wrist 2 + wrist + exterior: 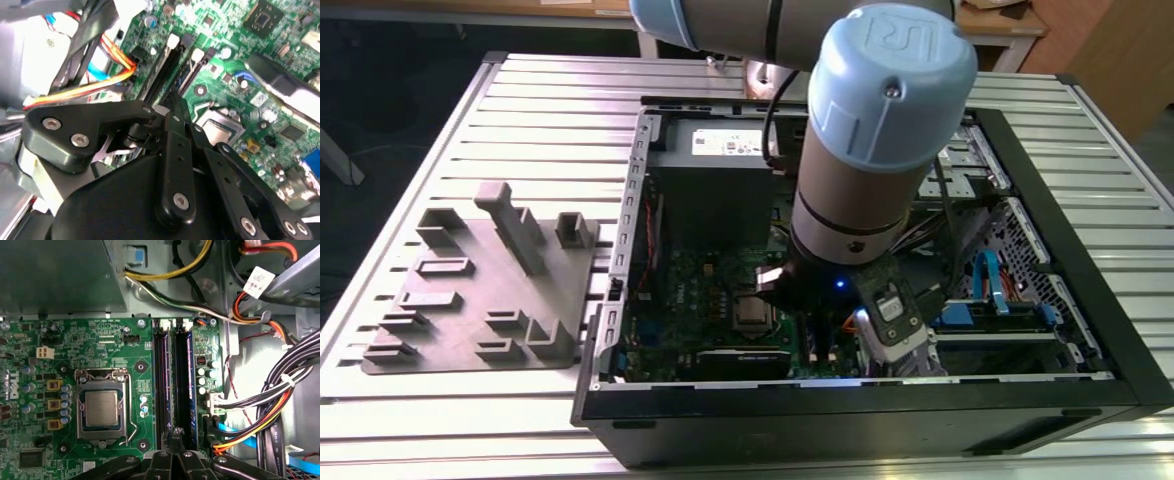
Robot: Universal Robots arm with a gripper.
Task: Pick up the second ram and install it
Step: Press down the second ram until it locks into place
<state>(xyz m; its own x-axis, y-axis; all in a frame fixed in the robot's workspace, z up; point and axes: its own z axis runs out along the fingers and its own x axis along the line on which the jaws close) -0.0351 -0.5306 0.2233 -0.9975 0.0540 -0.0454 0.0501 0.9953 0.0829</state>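
Gripper [172, 434] sits low inside the open PC case [1067, 250], over the green motherboard [100, 350], in the lower centre of the exterior view under the arm's wrist. Tips are pressed together to a narrow point w/ nothing visible pinched between them. They hang over the black slot rails [163, 385], short of the end farthest from the grey power supply [60, 275].

Second ram [190, 385]: prob. the thin dark board w/ a blue edge standing on edge in the outer rail, just beside the tips. Can't say for sure it's a stick and not the slot itself. Its long axis runs straight away from the gripper toward the power supply, parallel to the rails.

CPU socket [102, 407] lies on one side, and the cable bundle [280, 405] crowds the other, so room is tight. Case rests on a ribbed metal table [520, 110].
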